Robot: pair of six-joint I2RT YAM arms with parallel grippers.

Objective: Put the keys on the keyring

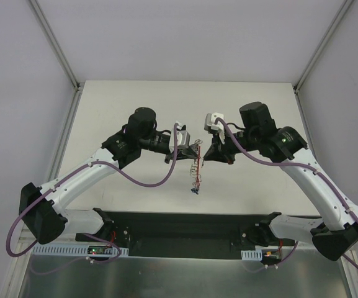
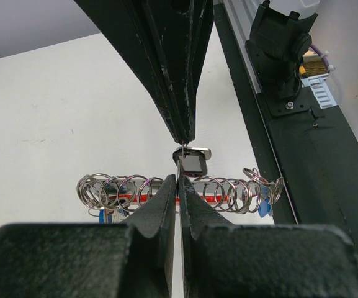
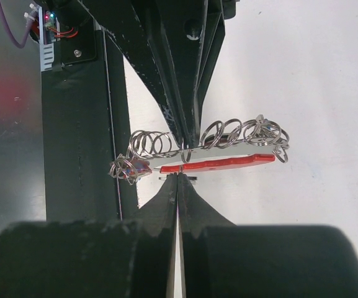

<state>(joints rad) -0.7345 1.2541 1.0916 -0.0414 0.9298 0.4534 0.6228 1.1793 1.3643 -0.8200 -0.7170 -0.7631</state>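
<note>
Left gripper (image 2: 179, 181), right gripper (image 3: 177, 180) pinch keyring (image 2: 124, 190) between them.

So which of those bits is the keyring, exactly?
Find the middle of the pale table, where the left gripper and right gripper meet tip to tip above it. The keyring hangs between them: a row of silvery wire loops, the only thing there with a long red tag alongside.

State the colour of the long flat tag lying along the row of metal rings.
Red; the tag shows best in the right wrist view.
</note>
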